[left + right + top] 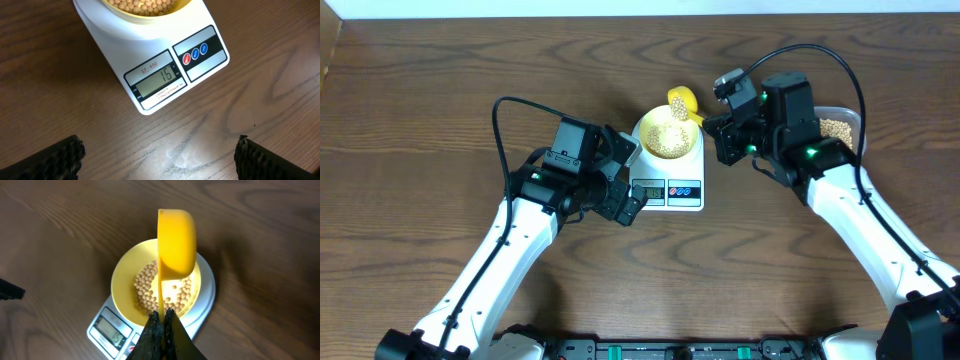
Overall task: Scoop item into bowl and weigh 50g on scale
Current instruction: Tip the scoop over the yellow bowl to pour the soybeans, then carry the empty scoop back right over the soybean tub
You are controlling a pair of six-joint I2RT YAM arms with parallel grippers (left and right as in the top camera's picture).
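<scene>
The white scale point(680, 178) stands at the table's middle, its display point(159, 80) reading 16. The pale yellow bowl point(645, 132) sits on it, holding a layer of tan beans point(668, 138); bowl point(125, 277) and beans point(145, 287) also show in the right wrist view. My right gripper point(162, 317) is shut on the handle of the bright yellow scoop point(176, 240), held tipped on its side over the bowl. In the overhead view the scoop point(681, 101) is at the bowl's far rim. My left gripper point(157, 155) is open and empty, just left of the scale.
A clear plastic tub point(838, 127) of beans stands at the right, partly hidden behind my right arm. Bare wood table surrounds the scale.
</scene>
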